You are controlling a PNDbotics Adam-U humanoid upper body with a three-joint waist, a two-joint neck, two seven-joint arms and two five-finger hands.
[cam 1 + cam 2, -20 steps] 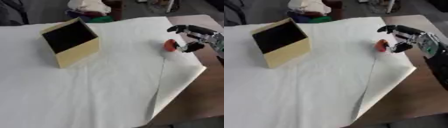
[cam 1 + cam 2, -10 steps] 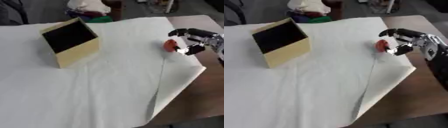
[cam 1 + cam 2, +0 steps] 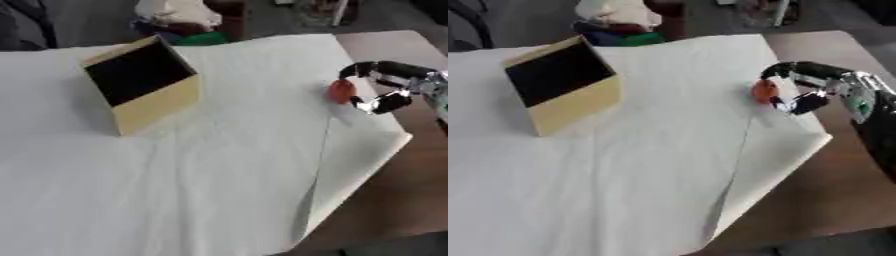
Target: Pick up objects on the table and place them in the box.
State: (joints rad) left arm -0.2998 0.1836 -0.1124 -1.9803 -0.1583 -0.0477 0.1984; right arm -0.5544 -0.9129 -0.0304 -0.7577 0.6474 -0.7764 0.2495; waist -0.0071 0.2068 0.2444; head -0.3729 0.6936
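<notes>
While the small round orange-red object (image 3: 340,91) sits near the right edge of the white sheet-covered table (image 3: 201,175), the right hand (image 3: 802,90) curves fingers and thumb around it — close, though contact is unclear. This looks like the grasp step; next comes a carry leftward to the tilted yellow cardboard box (image 3: 144,82), well apart.
</notes>
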